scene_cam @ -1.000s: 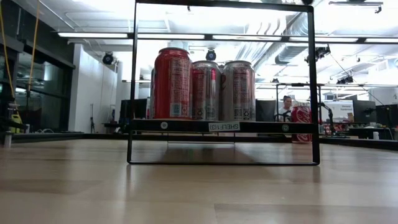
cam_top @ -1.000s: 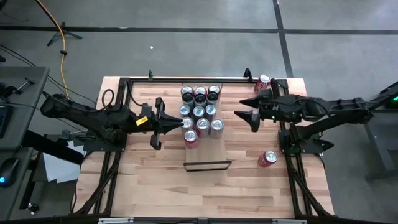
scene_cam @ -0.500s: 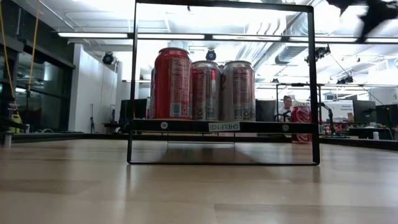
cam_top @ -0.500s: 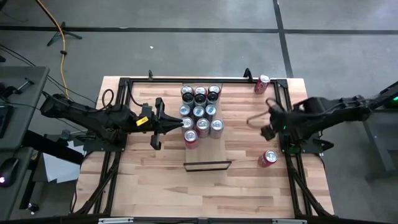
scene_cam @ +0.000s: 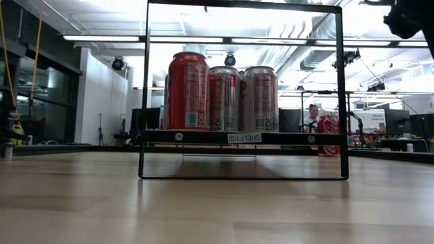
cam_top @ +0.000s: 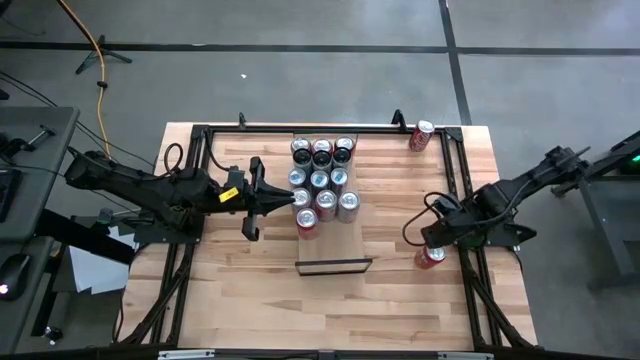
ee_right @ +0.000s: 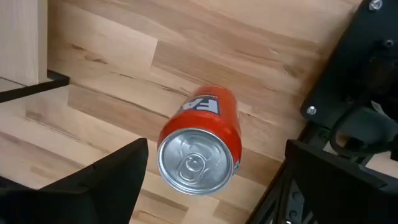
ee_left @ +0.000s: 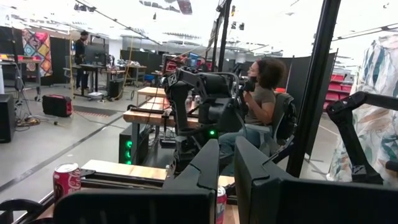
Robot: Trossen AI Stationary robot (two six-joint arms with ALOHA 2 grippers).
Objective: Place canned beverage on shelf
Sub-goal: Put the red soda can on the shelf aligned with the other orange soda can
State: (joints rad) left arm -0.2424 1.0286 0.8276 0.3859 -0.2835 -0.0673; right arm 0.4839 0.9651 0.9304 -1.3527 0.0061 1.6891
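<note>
A red can [ee_right: 200, 144] stands upright on the tabletop near the right edge [cam_top: 430, 256]. My right gripper [ee_right: 214, 174] hangs above it [cam_top: 433, 238], pointing down and open. One finger is on either side of the can's top and clear of it. Several cans [cam_top: 321, 178] stand on the far part of the pale shelf [cam_top: 335, 245]. My left gripper [cam_top: 288, 197] is level and shut, its tips just left of those cans. Whether they touch a can I cannot tell.
Another red can [cam_top: 422, 135] stands at the far right corner. The arms' black frame rails [cam_top: 463, 215] run along the table's sides, close to the right can. The shelf's black end rail [cam_top: 333, 266] stands near the table's middle. A person [ee_left: 261, 93] sits beyond the table.
My right gripper has swung from beside the shelf's cans toward the table's near right. It has come down, tipped from level to pointing down and rolled. It now hangs over the red can. The cans and the left arm have kept still.
</note>
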